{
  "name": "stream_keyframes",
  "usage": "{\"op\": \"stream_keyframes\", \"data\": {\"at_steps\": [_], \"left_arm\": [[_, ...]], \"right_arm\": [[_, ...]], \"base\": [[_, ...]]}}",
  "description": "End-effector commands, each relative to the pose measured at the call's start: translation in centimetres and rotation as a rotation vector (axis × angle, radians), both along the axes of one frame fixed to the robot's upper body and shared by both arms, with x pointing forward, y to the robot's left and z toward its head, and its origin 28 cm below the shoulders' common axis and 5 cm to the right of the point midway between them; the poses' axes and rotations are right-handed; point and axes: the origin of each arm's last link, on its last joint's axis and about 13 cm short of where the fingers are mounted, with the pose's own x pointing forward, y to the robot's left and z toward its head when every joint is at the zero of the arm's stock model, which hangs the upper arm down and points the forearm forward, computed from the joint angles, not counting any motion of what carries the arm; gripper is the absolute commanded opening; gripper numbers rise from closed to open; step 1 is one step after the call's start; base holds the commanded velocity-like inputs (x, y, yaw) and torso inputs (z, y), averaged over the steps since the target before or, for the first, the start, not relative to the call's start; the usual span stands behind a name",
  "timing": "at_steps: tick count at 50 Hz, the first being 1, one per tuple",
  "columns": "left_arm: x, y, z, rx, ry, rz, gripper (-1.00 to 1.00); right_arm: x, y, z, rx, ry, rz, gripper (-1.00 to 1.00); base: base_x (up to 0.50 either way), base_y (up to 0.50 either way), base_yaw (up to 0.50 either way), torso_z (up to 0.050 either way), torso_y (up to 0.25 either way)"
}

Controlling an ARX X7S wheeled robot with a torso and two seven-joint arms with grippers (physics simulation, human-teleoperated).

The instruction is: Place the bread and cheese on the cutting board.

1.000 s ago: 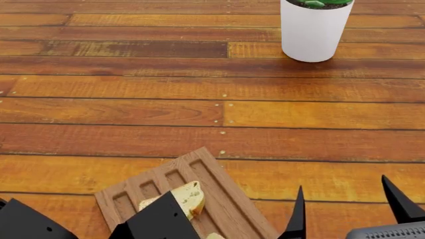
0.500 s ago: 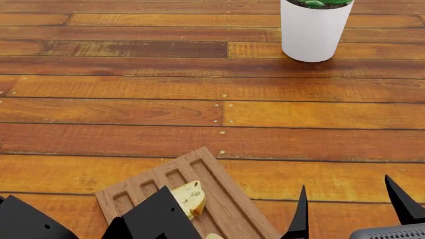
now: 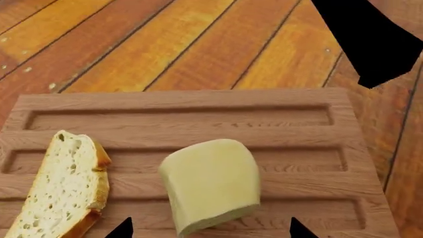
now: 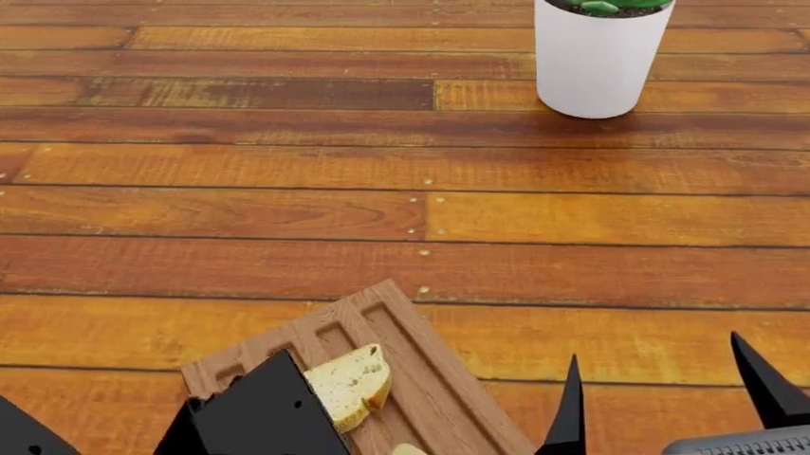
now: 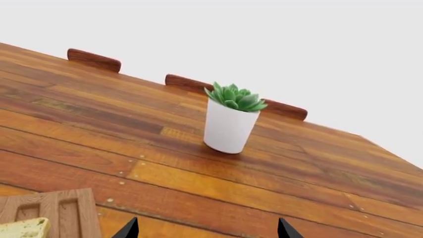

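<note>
Left wrist view shows the left end effector (image 3: 210, 230) spread wide, empty, straddling the cheese (image 3: 210, 184) directly ahead. The bread (image 3: 63, 191) lies beside it, long axis crossing the grooves; both rest on the cutting board (image 3: 198, 104) at the bench's near edge.
</note>
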Motion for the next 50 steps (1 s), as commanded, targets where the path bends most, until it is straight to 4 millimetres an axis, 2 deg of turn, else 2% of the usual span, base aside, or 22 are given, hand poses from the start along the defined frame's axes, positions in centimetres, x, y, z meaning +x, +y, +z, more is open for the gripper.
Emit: {"op": "stream_keyframes", "data": {"at_steps": [1,5,16,20,27,36,42,47,50], "left_arm": [[-2.8,0.9,0.9,-0.030,-0.114,-0.030,1.00],[-4.3,1.0,0.9,-0.057,-0.119,-0.036,1.00],[-5.1,3.5,-0.1,-0.089,-0.176,0.030,1.00],[-5.4,4.4,-0.3,-0.109,-0.212,0.083,1.00],[-5.7,5.8,-2.2,-0.084,-0.282,0.194,1.00],[-6.8,7.4,-1.9,-0.091,-0.371,0.345,1.00],[-5.8,8.0,-1.9,-0.092,-0.462,0.480,1.00],[-5.2,8.2,-1.3,-0.210,-0.504,0.592,1.00],[-5.3,8.2,-1.2,-0.218,-0.532,0.616,1.00]], "right_arm": [[0.1,0.1,0.6,-0.007,-0.049,0.000,1.00],[0.1,0.1,0.7,-0.023,-0.054,-0.003,1.00],[0.0,0.1,0.8,-0.050,-0.061,-0.007,1.00],[0.0,0.1,0.9,-0.055,-0.069,-0.020,1.00],[0.0,0.0,0.9,-0.045,-0.070,-0.035,1.00],[0.0,0.0,0.9,-0.049,-0.074,-0.048,1.00],[0.0,-0.3,0.7,-0.074,-0.062,-0.075,1.00],[-0.1,-0.5,0.6,-0.073,-0.061,-0.092,1.00],[-0.1,-0.6,0.7,-0.074,-0.066,-0.101,1.00]], "base": [[0.00,0.00,0.00,0.000,0.000],[0.00,0.00,0.00,0.000,0.000],[0.00,0.00,0.00,0.000,0.000],[0.00,0.00,0.00,0.000,0.000],[0.00,0.00,0.00,0.000,0.000],[0.00,0.00,0.00,0.000,0.000],[0.00,0.00,0.00,0.000,0.000],[0.00,0.00,0.00,0.000,0.000],[0.00,0.00,0.00,0.000,0.000]]}}
